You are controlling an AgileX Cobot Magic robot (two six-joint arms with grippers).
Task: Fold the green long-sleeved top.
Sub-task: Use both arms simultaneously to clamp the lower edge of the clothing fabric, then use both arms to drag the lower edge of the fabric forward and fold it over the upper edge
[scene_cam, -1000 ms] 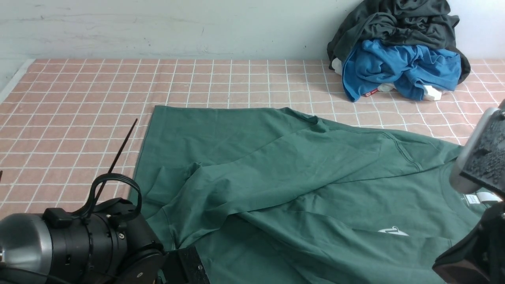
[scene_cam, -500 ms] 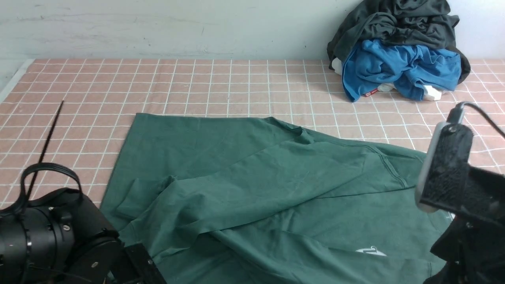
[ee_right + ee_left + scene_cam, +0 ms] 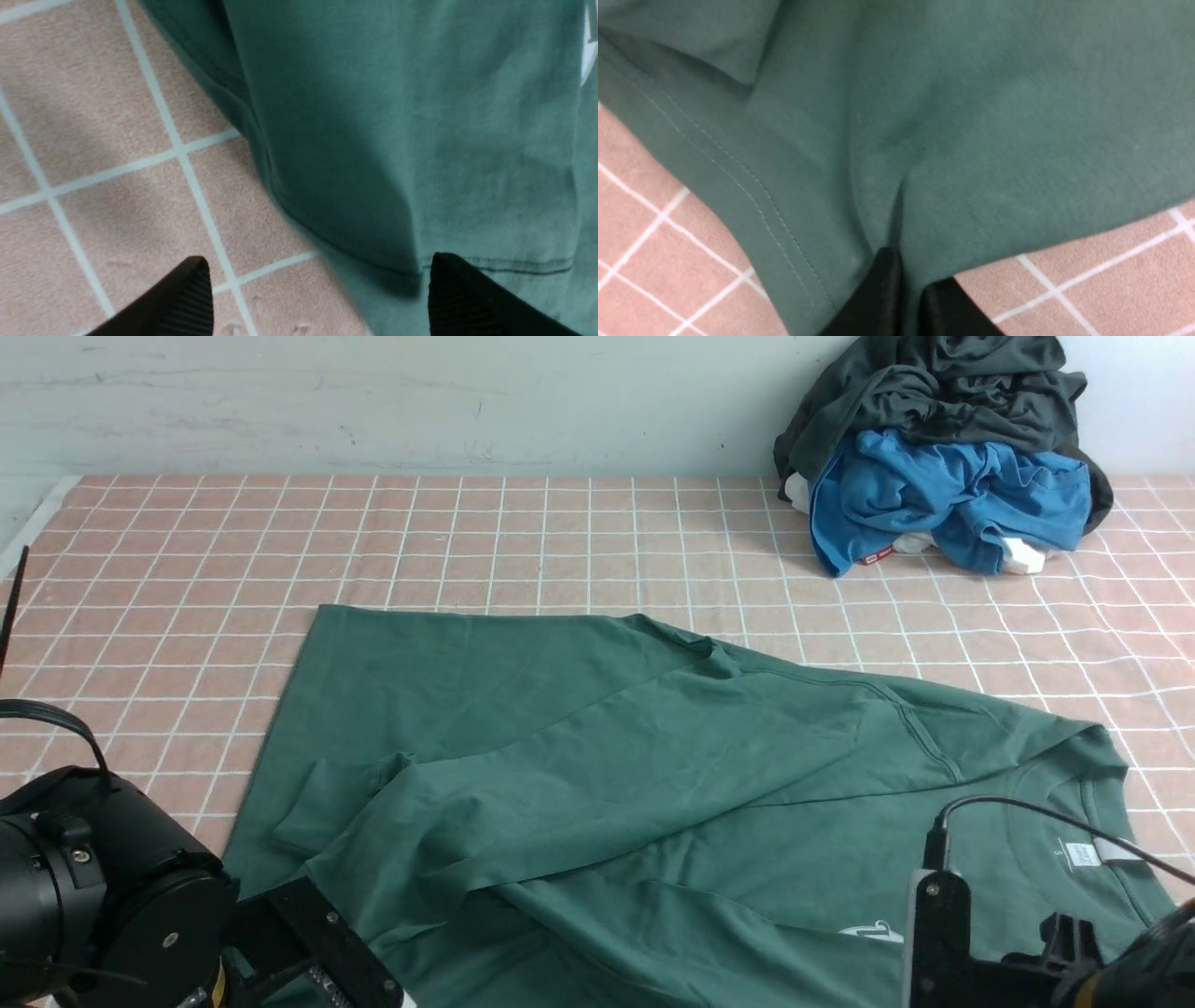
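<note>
Lying nearer the robot than the clothes pile (image 3: 943, 457), the green long-sleeved top (image 3: 709, 859) has one sleeve (image 3: 560, 756) laid across its body, so most folding seems left; the left gripper (image 3: 903, 280) pinches its edge, and the right gripper (image 3: 317, 261) stands wide, empty.

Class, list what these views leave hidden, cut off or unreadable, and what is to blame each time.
White round chest logo on the dark green cotton long-sleeved top: front view, wording too small, edge behind the right arm's black mount.
White neck label: front view, print too small.
The top's nearest part: front view, cut by the lower edge.
White items under the bright blue garment: front view, mostly covered.
</note>
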